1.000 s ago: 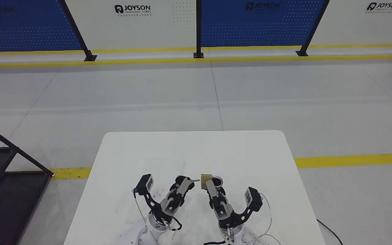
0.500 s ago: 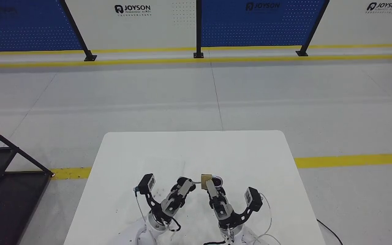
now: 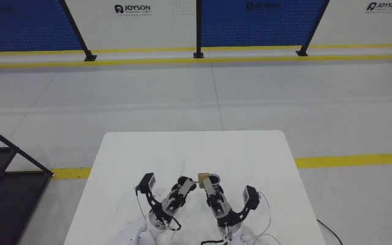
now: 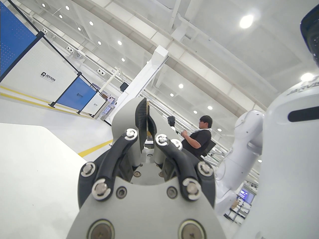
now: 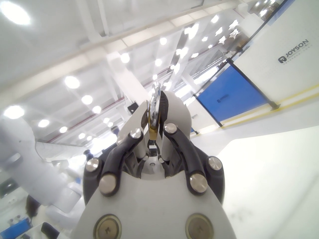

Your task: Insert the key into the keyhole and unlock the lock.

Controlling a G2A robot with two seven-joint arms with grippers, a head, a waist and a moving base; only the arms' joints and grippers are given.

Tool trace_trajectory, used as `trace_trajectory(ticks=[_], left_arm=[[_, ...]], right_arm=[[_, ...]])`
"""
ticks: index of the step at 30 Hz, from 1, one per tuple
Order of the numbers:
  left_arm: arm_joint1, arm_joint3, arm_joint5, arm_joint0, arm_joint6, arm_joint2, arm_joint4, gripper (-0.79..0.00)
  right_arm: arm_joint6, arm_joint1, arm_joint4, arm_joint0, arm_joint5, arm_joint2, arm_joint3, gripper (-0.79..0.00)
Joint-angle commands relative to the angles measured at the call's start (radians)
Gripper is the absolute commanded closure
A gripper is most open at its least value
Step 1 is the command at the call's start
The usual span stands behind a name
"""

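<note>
A brass padlock with a silver shackle is held above the white table, near its front edge. My right gripper is shut on it. In the right wrist view the padlock stands edge-on between the pads, its shackle poking past the right gripper tips. My left gripper sits just left of the padlock, tips pointing at it, almost touching. In the left wrist view the left gripper is shut on a thin flat piece, the key, mostly hidden by the pads.
The white table stretches bare behind and to both sides of the grippers. Blue and white barrier panels stand far back across the floor. A black frame sits off the table's left side.
The right gripper has carried the padlock slightly left, towards the left gripper, which has edged a little towards it. The gap between them has narrowed slightly.
</note>
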Motion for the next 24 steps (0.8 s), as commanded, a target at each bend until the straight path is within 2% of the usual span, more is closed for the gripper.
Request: trace_trajectory(ticks=[1,15,16,19,24], left_arm=[[0.000,0.001,0.000,0.001,0.000,-0.006,0.006,0.000],[-0.021,0.017,0.000,0.015,0.000,-0.040,0.057,0.000],[-0.024,0.018,0.000,0.016,0.000,-0.043,0.057,-0.166],[-0.029,0.020,0.000,0.019,0.000,-0.050,0.059,-0.308],[-0.036,0.019,0.000,0.024,0.000,-0.062,0.064,-0.317]], right_arm=[[0.006,0.000,-0.005,-0.001,0.009,0.002,-0.003,0.000],[0.031,-0.003,-0.037,-0.007,0.026,0.005,-0.006,0.000],[0.030,-0.003,-0.036,-0.008,0.025,0.006,-0.006,0.000],[0.031,-0.003,-0.032,-0.011,0.024,0.008,-0.008,0.000],[0.032,-0.003,-0.030,-0.014,0.022,0.013,-0.011,0.000]])
